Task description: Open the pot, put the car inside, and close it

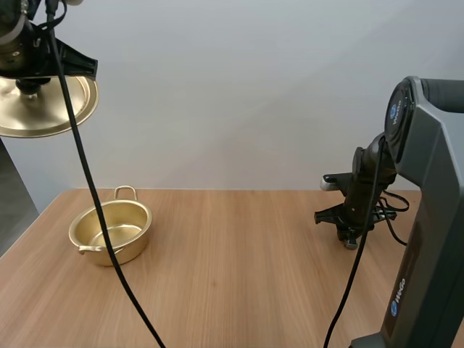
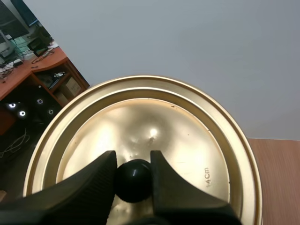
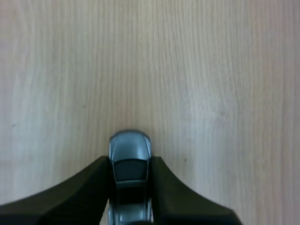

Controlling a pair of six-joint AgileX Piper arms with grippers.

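High view: left gripper (image 1: 29, 83) up at 10 o'clk, pinching lid (image 1: 43, 109) by its blk knob (image 2: 133, 180). Open pot (image 1: 110, 230) at table's (image 1: 239, 275) 9 o'clk. Right gripper (image 1: 350, 239) at 3 o'clk, low nr tabletop, fingers clamped on silver car (image 3: 130, 159).

Car (image 3: 130, 157) tail between the right jaws and lid (image 2: 197, 136) rim, both cut off.

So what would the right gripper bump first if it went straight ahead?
Probably the wooden table: the right gripper, pinching the car, points down at it. It's only just off it.
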